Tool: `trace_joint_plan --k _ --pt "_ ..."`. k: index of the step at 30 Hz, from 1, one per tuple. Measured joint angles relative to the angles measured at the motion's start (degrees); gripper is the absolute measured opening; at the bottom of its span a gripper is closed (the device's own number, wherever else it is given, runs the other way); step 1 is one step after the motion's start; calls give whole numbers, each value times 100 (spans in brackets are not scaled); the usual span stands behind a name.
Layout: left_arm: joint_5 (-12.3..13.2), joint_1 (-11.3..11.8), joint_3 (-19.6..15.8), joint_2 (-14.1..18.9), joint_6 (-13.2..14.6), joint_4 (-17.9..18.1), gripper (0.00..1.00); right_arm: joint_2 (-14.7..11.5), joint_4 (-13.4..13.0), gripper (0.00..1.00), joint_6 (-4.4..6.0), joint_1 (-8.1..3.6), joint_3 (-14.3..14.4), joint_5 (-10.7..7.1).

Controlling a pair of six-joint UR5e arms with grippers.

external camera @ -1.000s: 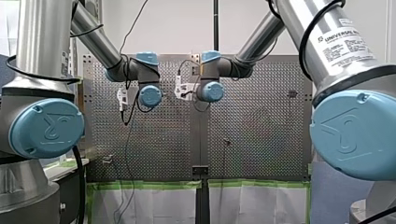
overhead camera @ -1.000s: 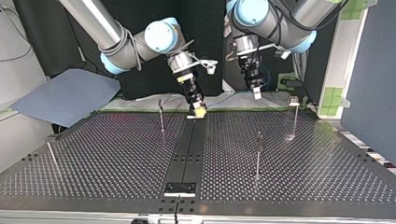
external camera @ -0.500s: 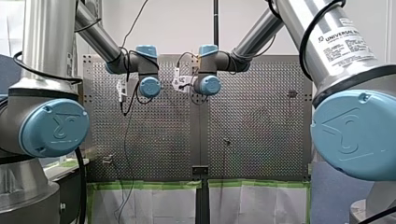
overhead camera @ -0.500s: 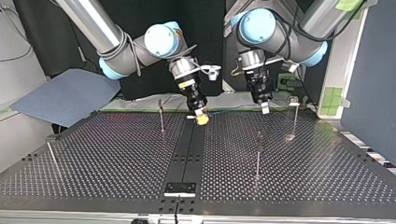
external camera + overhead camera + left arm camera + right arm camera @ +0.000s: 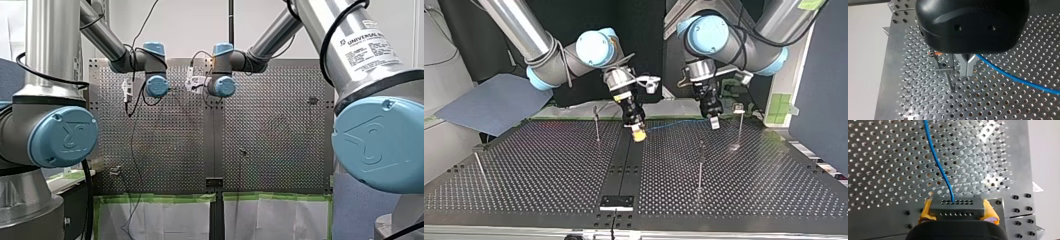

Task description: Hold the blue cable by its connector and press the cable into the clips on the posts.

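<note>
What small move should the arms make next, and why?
Probably the left end effector should carry the cable sideways onto the clip of the post beside it. The cable spans between both end effectors, its connector clamped by the right end effector, and sits in no clip yet.

Bright, even room light. The silver perforated metal counter (image 5: 988,157) glares in patches in the wrist views; the top view's background is dark.
</note>
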Motion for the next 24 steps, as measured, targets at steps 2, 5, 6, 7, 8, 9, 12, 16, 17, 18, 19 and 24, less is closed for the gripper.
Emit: trace_joint_plan --k 2,5,6,7,8,9,12,16,17,18,19,24 --pt "118 38 1 0 3 -26 0 7 46 0 26 -3 -71 -1" --pt "291 83 2 1 15 -50 0 10 106 0 40 -6 -141 -3" --pt "342 96 5 2 24 -56 0 11 119 0 42 -6 -152 -4" --pt "412 112 15 2 31 -65 0 13 140 0 45 -7 -171 -3" --pt "465 123 26 2 35 -74 0 13 155 0 51 -7 -185 -3" --pt "517 136 38 2 37 -82 0 13 160 0 57 -8 -190 -2" --pt "649 182 88 3 37 -110 0 18 173 0 107 -18 -208 4" --pt "758 241 160 4 12 -151 0 23 179 0 160 -42 -228 6" --pt "770 252 175 4 8 -162 0 26 182 0 168 -58 -236 6" --pt "778 262 189 4 8 -173 0 27 185 0 174 -67 -239 6" --pt "786 274 209 3 9 -187 0 28 186 0 182 -76 -241 6" --pt "795 311 308 3 14 -258 0 29 195 0 262 -133 -273 8"
